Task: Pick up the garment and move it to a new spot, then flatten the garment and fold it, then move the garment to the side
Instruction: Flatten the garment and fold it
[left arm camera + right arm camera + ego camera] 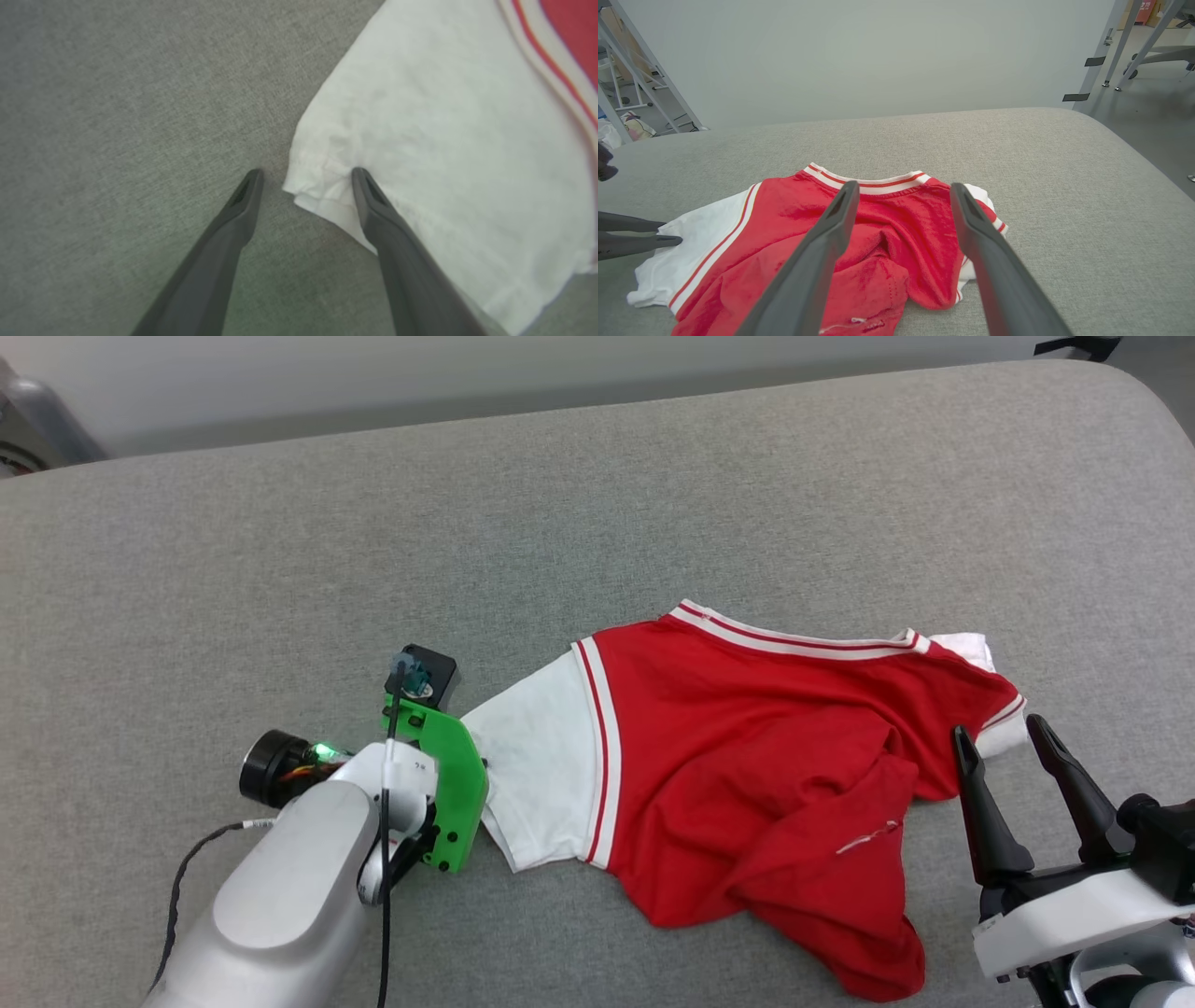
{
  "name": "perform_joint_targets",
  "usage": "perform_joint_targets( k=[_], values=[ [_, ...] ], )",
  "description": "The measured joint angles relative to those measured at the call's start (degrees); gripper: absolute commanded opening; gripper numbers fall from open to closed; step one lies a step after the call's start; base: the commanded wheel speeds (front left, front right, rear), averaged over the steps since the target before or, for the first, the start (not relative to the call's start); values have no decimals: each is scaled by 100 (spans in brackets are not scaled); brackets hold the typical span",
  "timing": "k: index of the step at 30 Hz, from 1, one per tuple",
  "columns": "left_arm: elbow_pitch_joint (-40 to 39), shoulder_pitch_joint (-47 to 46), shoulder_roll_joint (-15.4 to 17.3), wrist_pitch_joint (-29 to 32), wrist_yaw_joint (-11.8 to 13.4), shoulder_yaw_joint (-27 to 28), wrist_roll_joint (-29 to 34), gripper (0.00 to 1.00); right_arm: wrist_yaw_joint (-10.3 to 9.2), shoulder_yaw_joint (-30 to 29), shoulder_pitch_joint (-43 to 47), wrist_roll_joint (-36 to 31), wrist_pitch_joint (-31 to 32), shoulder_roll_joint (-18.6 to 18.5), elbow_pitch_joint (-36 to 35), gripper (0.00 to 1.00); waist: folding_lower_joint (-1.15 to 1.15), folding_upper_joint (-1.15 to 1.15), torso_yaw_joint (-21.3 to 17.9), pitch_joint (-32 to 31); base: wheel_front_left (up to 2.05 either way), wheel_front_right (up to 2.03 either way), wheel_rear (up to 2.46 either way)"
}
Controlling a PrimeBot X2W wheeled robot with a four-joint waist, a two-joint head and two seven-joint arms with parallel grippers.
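**Two grippers open, one already at the sleeve**

Both of your grippers stood with fingers apart and held nothing. The garment [747,756] lay crumpled on the grey cushion [560,523]. Its long axis ran across the head view from your left to your right, with the striped collar trim toward the far side.

Your left gripper [306,175] was the nearer tool. It straddled the corner of the white sleeve [444,140], one finger [369,196] touching the fabric and the other over bare cushion just beside the hem. Your right gripper [999,728] stood just beside the garment's right end, near the other sleeve. It did not touch the cloth.

In my judgement, the pick-up turned on the left fingers closing over that sleeve corner. A catch at one end alone looked likely to drag the bunched red body rather than lift it.

Bare cushion lay wide open on the far side and to your left. Its rounded edge lay closer on your right.
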Motion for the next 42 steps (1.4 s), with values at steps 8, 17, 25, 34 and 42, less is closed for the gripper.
perform_joint_targets(
  k=[8,17,25,34,42],
  values=[
    [71,-242,-38,98,-264,-413,241,0,0,-110,-27,82,38,35,140,100,0,0,-45,40,0,0,0],
    [-281,359,33,-1048,303,81,122,0,0,-530,-14,143,233,71,279,100,0,0,188,-238,0,0,0],
    [-1277,1080,444,-1614,972,788,-130,0,0,-961,105,248,479,102,422,100,0,0,530,-496,0,0,0],
    [-2197,1564,647,-1767,1341,1105,-224,0,-1,-1323,-393,883,1436,-382,1430,100,0,0,789,-558,0,0,0],
    [-2605,1345,571,-1850,1349,994,-137,0,-2,-738,-2022,1717,2831,-1383,2762,100,0,0,941,-228,0,0,0]
  ],
)
